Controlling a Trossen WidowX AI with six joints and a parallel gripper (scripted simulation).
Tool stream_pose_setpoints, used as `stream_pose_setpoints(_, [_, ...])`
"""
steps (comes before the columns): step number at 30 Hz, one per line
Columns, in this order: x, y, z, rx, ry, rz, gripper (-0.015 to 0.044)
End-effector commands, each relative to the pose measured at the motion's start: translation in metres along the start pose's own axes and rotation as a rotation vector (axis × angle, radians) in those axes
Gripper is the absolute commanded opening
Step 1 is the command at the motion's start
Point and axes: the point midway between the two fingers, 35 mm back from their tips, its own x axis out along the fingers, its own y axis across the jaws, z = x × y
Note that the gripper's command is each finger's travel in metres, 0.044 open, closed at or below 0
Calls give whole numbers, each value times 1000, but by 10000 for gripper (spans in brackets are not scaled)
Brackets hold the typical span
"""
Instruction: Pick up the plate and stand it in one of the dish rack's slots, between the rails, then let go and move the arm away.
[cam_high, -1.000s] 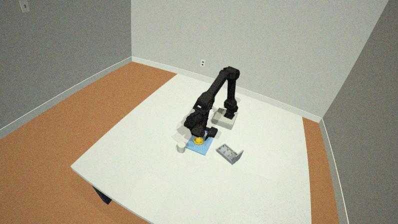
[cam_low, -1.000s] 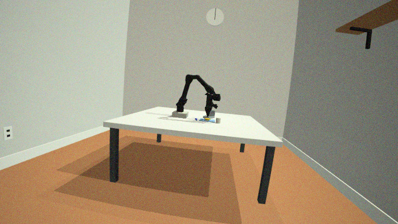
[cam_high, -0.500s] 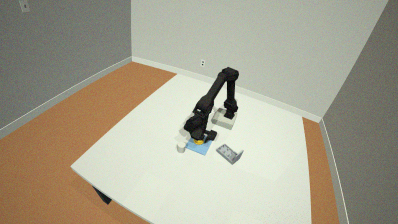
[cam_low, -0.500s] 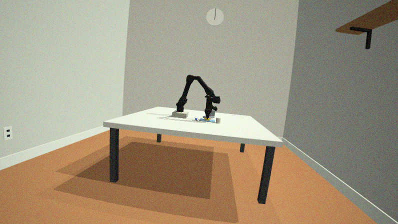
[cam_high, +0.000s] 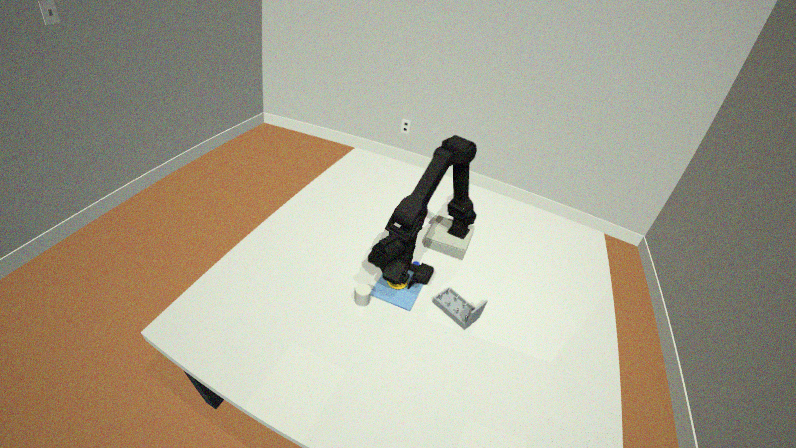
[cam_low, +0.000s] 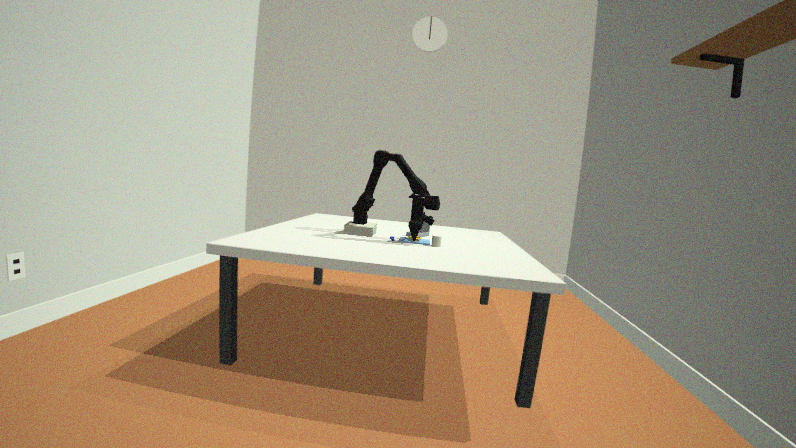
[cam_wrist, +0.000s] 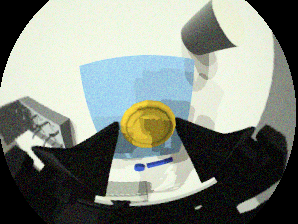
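- Step in hand: the approach to the plate (cam_wrist: 148, 123). The grasp had not been made, and the lift, the placement and the retreat were all outstanding.
- The plate, a small yellow disc, lay flat on a blue mat (cam_wrist: 136, 92) on the white surface (cam_high: 278, 356). In the wrist view it sat between the two dark fingers and apart from both.
- The end effector (cam_high: 402, 276) was low over the plate, pointing down. Its jaws stood wide and held nothing.
- The dish rack (cam_high: 458, 306) stood on the surface to the right of the mat in the top view, well apart from the plate. Its slots could be made out.
- A small white cup (cam_high: 362, 294) stood just beside the left edge of the mat. A small blue item (cam_wrist: 152, 164) lay just off the mat near the plate; what it was could not be told.
- Next move, as a judgement: the plate lay flat, so the fingers had to come down on either side of its rim and clench on it before any lift.
- After the lift, the plate had to be turned on edge and carried right to the rack.
- Risk, as a judgement: a thin rim could slip from the fingers, and the cup lay close to the path.
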Motion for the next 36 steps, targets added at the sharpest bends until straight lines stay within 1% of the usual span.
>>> stream_pose_setpoints(1, [1,-1,0,-5,2,-5,347])
stream_pose_setpoints(12, [1,-1,0,-5,2,-5,273])
stream_pose_setpoints(15, [-2,-1,1,-5,1,-5,194])
stream_pose_setpoints(22, [-35,-3,9,-5,0,-5,11])
stream_pose_setpoints(23, [-40,-3,10,-5,0,-5,0])
stream_pose_setpoints(36, [-100,-5,17,-5,-1,-5,0])
